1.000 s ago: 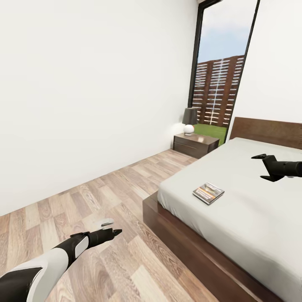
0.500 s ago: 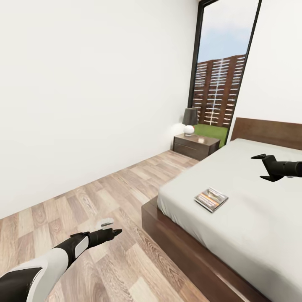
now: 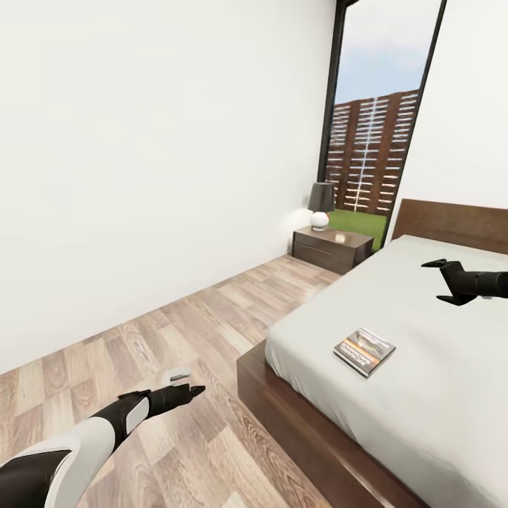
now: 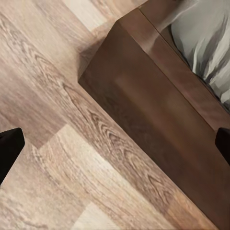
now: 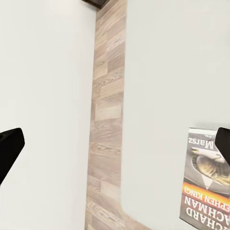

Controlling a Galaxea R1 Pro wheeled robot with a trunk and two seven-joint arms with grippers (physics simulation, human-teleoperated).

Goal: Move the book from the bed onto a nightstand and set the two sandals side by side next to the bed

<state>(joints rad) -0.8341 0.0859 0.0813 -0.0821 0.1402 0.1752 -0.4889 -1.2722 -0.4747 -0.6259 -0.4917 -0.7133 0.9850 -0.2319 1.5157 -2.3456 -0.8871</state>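
Observation:
The book (image 3: 364,351) lies flat on the light-grey mattress of the bed (image 3: 423,395), near its edge by the floor. Its dark cover with an orange band also appears in the right wrist view (image 5: 203,188). My right gripper (image 3: 440,281) hovers open above the mattress, beyond the book and toward the headboard, apart from it. My left gripper (image 3: 188,382) hangs open and empty over the wood floor, short of the bed's dark frame corner (image 4: 158,115). The nightstand (image 3: 331,248) stands by the window beside the headboard. The two sandals are out of view.
A dark-shaded lamp (image 3: 320,204) stands on the nightstand. A strip of plank floor (image 3: 183,317) runs between the white wall (image 3: 141,176) and the bed, toward the tall window (image 3: 370,127).
The whole picture has shifted, so the camera has moved: bed, book and nightstand now sit a little further right, the book lower. Both arms hold the same pose, still open.

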